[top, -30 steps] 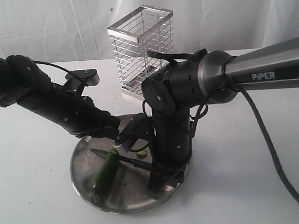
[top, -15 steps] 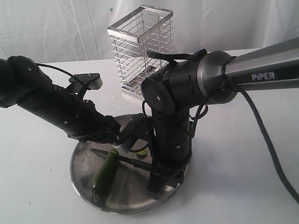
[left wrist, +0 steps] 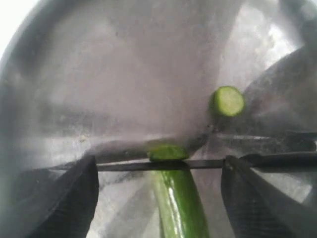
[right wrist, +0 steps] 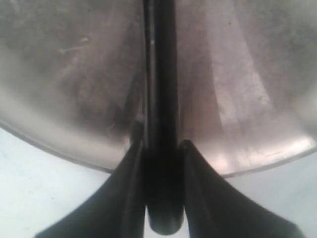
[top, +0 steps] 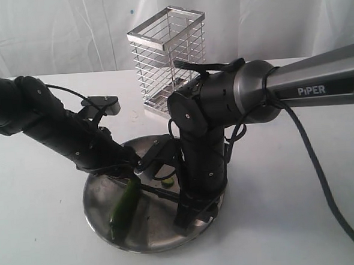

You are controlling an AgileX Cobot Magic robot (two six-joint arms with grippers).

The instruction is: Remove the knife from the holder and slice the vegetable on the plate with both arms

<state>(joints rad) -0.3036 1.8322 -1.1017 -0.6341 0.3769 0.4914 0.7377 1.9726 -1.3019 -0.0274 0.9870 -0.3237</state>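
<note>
Vegetable (left wrist: 179, 208) lies on the plate (top: 101, 218) toward its left rim, cut end under the knife (left wrist: 133, 166) | right gripper (right wrist: 161, 163) clamped on the knife handle | left gripper (left wrist: 158, 171) spread wide astride the vegetable, touching nothing | risk: unheld, it could roll or skid on slick steel as the blade presses; blade may strike the left gripper

Large round shallow steel plate (top: 95, 217): bare metal, smooth, dull reflective sheen, some fine scratches.
Tall chrome wire holder (top: 168, 61): polished metal, bright and glossy.
Slim all-black knife (left wrist: 148, 165): matt black blade, smooth handle with weak shine.
Small dark green vegetable (left wrist: 181, 208): smooth glossy skin; cut face pale and matt.
Left tool's pads (left wrist: 69, 203): matt black, finely textured.
Two bulky black arms (top: 50, 125): matt casing, plastic-looking; PiPER-marked segment (top: 318, 79) satin grey.
White desk (top: 46, 248): smooth, matt.
White backdrop (top: 68, 31): matt cloth, soft folds.
</note>
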